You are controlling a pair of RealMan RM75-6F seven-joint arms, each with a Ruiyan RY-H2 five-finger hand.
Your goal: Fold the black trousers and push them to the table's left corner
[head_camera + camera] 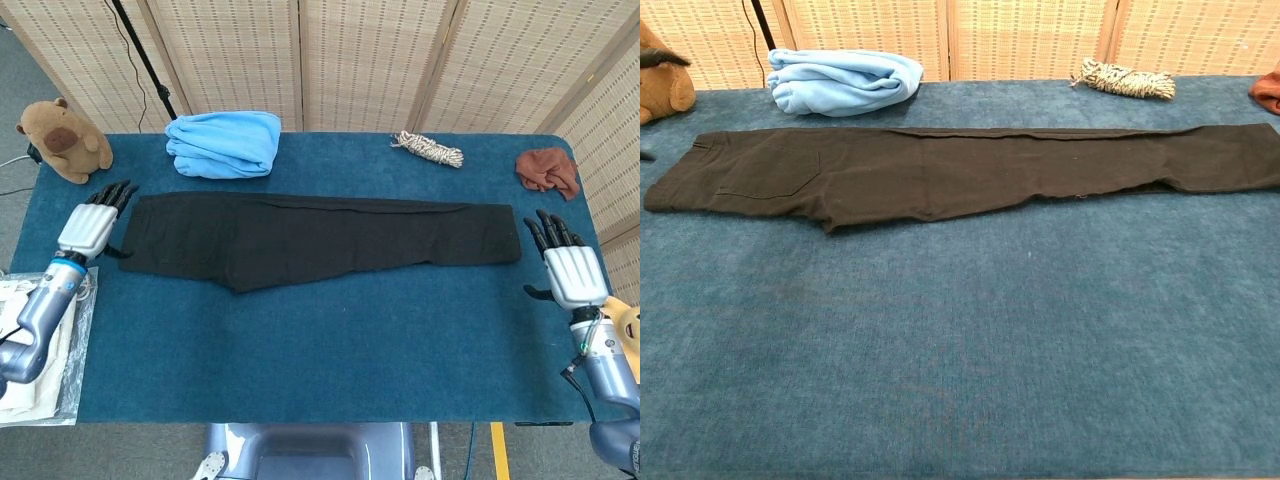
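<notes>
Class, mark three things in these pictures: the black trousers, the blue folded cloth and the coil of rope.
black trousers point(320, 238): head view, middle of the laid-out legs.
blue folded cloth point(840, 76): chest view, centre of the bundle.
coil of rope point(428, 149): head view, middle of the coil.

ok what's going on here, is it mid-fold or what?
Not mid-fold. The black trousers lie flat, stretched lengthwise across the blue table, one leg laid over the other. Neither hand holds anything: the left hand sits just off the waistband end and the right hand off the cuff end, both with fingers spread. The crosswise folds and the push to the left corner are not yet done. A blue cloth bundle and a rope coil sit along the far edge.
</notes>
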